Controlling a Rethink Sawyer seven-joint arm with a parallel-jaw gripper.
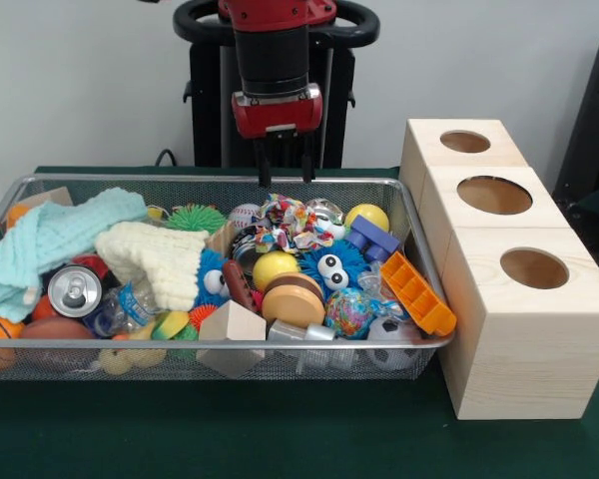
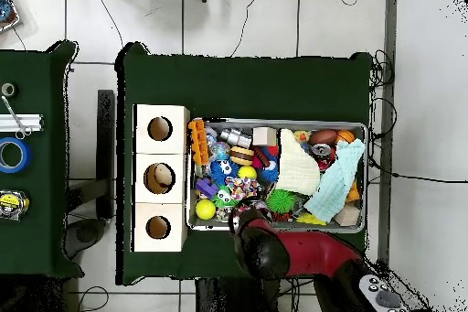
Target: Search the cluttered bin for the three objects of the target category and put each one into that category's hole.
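Closest to where I stand is the dark green cloth-covered desk, and on it the large shallow silver wire-mesh bin, packed to the rim with toys, balls and cloths: a pale wooden block against the near wall, a drink can to its left, an orange plastic ladder-like toy leaning on the right-hand end, a cream knitted cloth and a light blue knitted cloth over the left half. Just beside the bin's right end stand three pale pine-wood cubes in a row, each with a round opening on top; the hole that matters is the smallest, on the farthest cube, nearest the robot's side. The red and black arm hangs over the bin's far rim, its gripper above a patterned multicoloured cloth ball and touching nothing. The two dark fingers point straight down with a gap between them and nothing held, so they are released. To my eye the search has barely started. To do it well, I would pick an exposed piece on top of the heap, descend vertically with the fingers straddling it, and avoid snagging the knitted cloths or the mesh wall. The carry to the small hole is short but needs careful centring.
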